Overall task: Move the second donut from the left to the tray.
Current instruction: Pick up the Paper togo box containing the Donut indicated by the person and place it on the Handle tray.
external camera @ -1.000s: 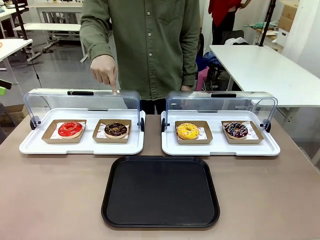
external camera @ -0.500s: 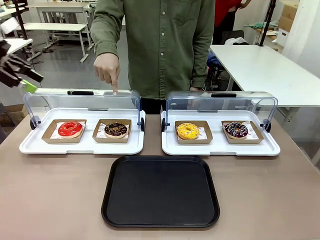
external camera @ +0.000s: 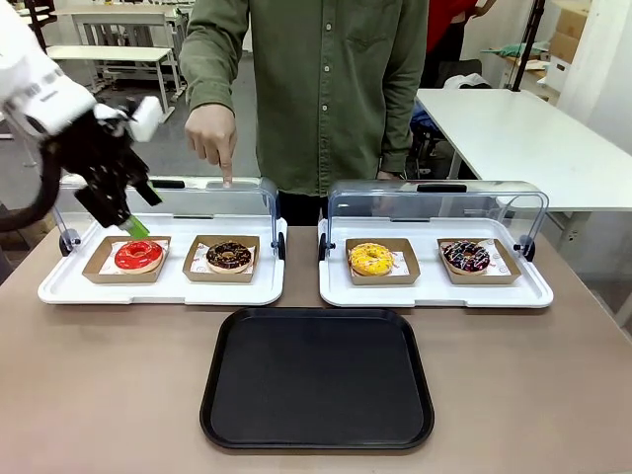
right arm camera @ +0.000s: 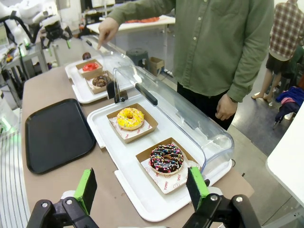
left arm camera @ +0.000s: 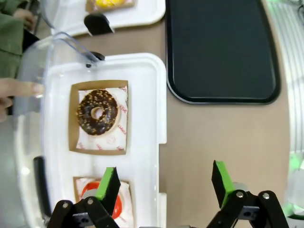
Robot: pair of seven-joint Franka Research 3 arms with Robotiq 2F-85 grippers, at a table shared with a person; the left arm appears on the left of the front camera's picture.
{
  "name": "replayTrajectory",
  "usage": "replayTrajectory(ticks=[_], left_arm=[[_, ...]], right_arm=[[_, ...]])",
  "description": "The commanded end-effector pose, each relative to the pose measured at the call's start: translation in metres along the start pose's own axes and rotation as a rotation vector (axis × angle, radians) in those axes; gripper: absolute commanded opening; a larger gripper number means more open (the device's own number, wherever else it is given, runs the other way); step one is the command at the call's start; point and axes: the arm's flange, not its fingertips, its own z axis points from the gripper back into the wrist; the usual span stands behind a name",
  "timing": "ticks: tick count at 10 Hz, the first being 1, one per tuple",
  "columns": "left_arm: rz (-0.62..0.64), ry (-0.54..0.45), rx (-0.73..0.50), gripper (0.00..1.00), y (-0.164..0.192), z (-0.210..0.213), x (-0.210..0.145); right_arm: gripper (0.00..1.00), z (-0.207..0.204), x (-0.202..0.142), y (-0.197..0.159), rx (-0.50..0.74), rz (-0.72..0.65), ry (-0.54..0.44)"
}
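Note:
The second donut from the left (external camera: 229, 255) has chocolate icing with pale sprinkles and sits in a square brown cardboard holder on the left white tray; it also appears here (left arm camera: 97, 112) and here (right arm camera: 100, 80). A person's hand (external camera: 211, 136) points a finger down at it from behind the raised lid. The black tray (external camera: 316, 380) (left arm camera: 221, 47) (right arm camera: 57, 135) lies at the table's front middle. My left gripper (external camera: 125, 215) (left arm camera: 164, 178) hangs open above the red donut, left of the chocolate one, holding nothing. My right gripper (right arm camera: 142, 183) is open with nothing in it, near the right white tray.
A red-glazed donut (external camera: 138, 255) shares the left white tray (external camera: 163, 292). The right white tray (external camera: 434, 294) holds a yellow donut (external camera: 370, 259) and a dark donut with coloured sprinkles (external camera: 466, 257). Both clear domed lids (external camera: 163, 196) stand raised behind the donuts.
My left arm has swung in from the far left and come down over the left white tray, above the red donut. The person's pointing hand has stayed put.

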Motion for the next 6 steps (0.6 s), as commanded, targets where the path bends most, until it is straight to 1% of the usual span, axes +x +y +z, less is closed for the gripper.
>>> replayTrajectory(ticks=[1, 3, 4, 6], left_arm=[[0.030, 0.082, 0.028, 1.00, 0.011, -0.029, 0.002], [-0.006, 0.163, 0.088, 1.00, 0.022, -0.073, 0.010], [-0.008, 0.187, 0.103, 1.00, 0.025, -0.090, 0.012], [-0.026, 0.220, 0.097, 1.00, 0.033, -0.115, 0.014]], right_arm=[[1.00, 0.000, 0.002, 0.000, 0.002, 0.005, -0.007], [1.00, 0.000, 0.002, 0.000, 0.002, 0.005, -0.007], [1.00, 0.000, 0.002, 0.000, 0.002, 0.005, -0.007], [1.00, 0.000, 0.002, 0.000, 0.002, 0.005, -0.007]])
